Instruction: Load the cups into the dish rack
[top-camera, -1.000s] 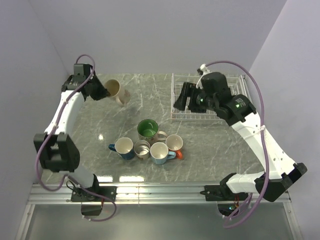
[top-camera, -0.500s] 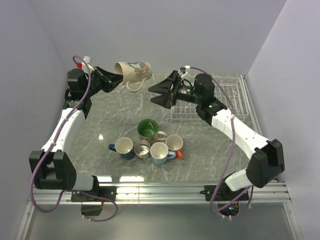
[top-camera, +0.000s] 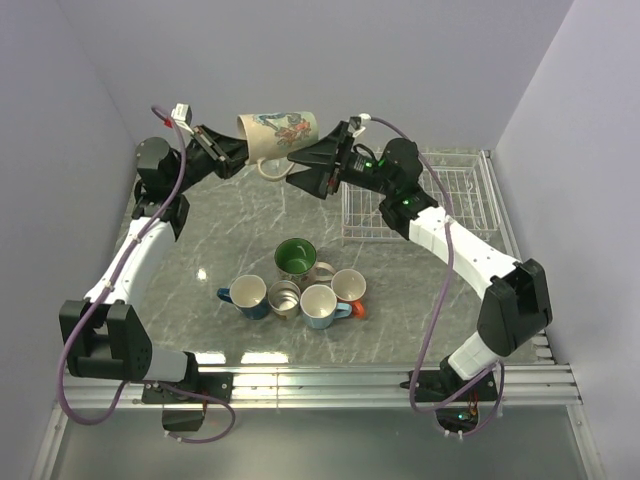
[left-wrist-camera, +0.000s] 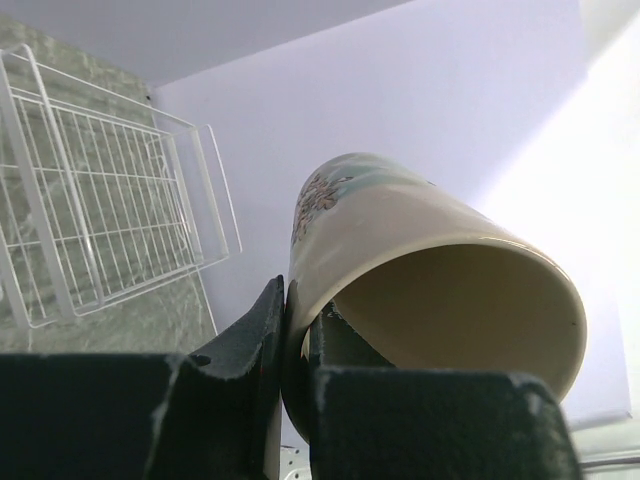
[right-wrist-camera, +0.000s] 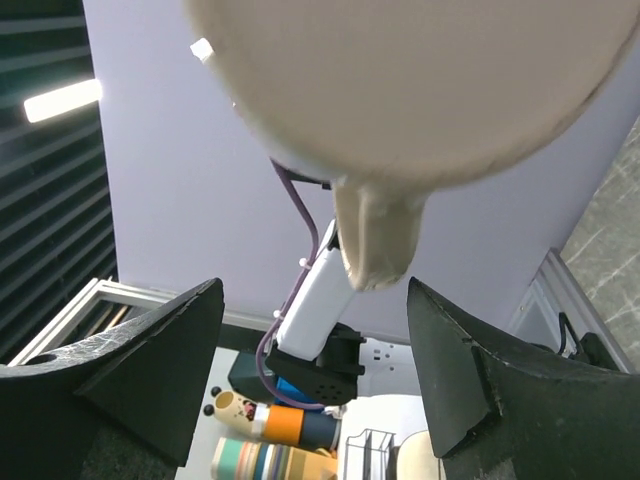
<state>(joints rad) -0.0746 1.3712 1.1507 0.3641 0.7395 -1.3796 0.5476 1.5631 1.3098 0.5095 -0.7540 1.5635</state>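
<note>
High over the back of the table, the cream mug (top-camera: 280, 130) now hangs on its side, higher above the marble than it was a second ago, with my left gripper (top-camera: 232, 157) pinched on its rim. My right gripper (top-camera: 300, 172) has swung over from the dish rack (top-camera: 455, 205), its fingers spread wide at the mug's base. I judge this a handover toward the rack; the other five mugs (top-camera: 300, 288) wait mid-table.

Bright, even light w/ glare on table (top-camera: 200, 272); wrist cams soft close-up.

cream mug (top-camera: 278, 132) sideways aloft, five mugs (top-camera: 297, 262) clustered, white rack (top-camera: 467, 188)
</note>
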